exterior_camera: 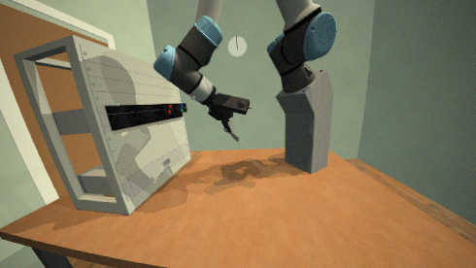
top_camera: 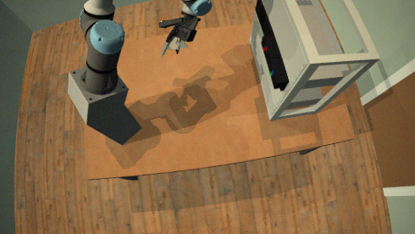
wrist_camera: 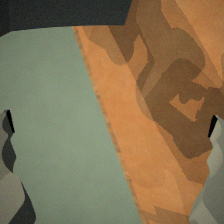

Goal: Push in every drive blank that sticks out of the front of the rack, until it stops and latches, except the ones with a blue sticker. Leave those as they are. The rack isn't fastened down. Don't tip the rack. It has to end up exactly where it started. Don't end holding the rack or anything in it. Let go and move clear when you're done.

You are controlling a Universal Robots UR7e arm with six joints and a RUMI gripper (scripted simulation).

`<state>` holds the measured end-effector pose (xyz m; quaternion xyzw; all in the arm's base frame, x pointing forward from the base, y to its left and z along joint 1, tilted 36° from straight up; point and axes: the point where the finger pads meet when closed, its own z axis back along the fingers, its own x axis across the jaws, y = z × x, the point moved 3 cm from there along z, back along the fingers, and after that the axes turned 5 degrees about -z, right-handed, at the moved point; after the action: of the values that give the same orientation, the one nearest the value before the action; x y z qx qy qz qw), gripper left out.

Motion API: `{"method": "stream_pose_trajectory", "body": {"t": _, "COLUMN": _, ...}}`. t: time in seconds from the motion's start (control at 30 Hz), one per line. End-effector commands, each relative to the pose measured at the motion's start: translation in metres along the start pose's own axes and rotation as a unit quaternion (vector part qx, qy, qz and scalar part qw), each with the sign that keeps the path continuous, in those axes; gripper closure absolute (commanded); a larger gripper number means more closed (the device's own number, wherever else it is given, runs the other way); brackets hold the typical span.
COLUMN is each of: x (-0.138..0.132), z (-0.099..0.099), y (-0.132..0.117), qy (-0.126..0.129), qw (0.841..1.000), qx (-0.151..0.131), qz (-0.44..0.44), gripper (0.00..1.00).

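Rack: a pale grey open-frame rack stands on the orange-brown surface, near one end of it; its front panel faces the arm.
Rack from above: the same frame sits by the far right edge of the surface, and its back and sides are open bars.
Drive blanks: a black band of blanks runs across the middle of the front panel — from above it shows as a dark strip standing proud of the rack's face.
Stickers: small red marks and a green one sit at the band's right end, with a blue mark just above the green; which blank each belongs to I cannot tell.
Arm: the grey arm with light blue joint caps rises from a tall grey pedestal at the other end of the surface and bends back over toward the rack.
Gripper: the gripper hangs in the air in front of the rack's right end, well apart from the blanks and clear above the surface, fingers pointing down.
Gripper state: spread fully wide, nothing between the fingers — the wrist view shows one finger at each side edge, with only surface and wall in between.
Shadows: the arm's dark shadow lies on the surface below the gripper.
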<state>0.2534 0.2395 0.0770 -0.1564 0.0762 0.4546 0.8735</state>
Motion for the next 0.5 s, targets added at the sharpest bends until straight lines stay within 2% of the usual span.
{"method": "stream_pose_trajectory", "body": {"t": 0.0, "x": -0.001, "z": -0.001, "y": 0.000, "qy": 0.002, "qw": 1.000, "qx": 0.002, "qz": 0.001, "gripper": 0.00}}
{"method": "stream_pose_trajectory", "body": {"t": 0.47, "x": -0.007, "z": -0.011, "y": 0.001, "qy": 0.024, "qw": 0.999, "qx": 0.023, "qz": 0.014, "gripper": 0.00}}
